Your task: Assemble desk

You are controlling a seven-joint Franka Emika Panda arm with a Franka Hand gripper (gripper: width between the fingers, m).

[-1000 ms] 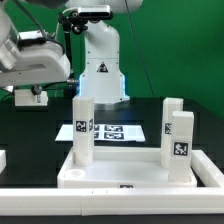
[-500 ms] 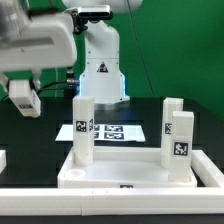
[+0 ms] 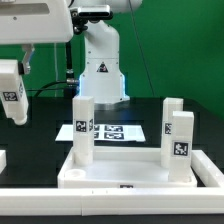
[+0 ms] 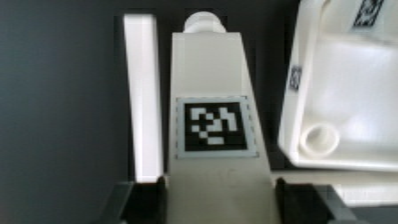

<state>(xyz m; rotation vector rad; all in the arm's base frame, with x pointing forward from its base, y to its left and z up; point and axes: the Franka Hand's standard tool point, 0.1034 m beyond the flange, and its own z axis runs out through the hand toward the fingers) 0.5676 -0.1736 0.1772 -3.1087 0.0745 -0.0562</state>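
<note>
on the black desk (image 3: 30, 140) lies one white desk top (image 3: 125, 172) with three post legs (image 3: 82, 130) standing in it, behind it one marker board (image 3: 115, 131), and the pincer (image 4: 210, 180) is clamped on a fourth leg (image 4: 214, 110) held up in the air at the exterior view's left.

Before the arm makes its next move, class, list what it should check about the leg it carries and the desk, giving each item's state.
1. Carried leg gripped between the jaws: ok.
2. Empty corner socket on the desk top: ok.
3. Carried leg lined up over that socket: not ok, it is beside the desk top.
4. Three other legs upright on the desk top: ok.
5. Carried leg's mating end sound: cannot tell.
</note>
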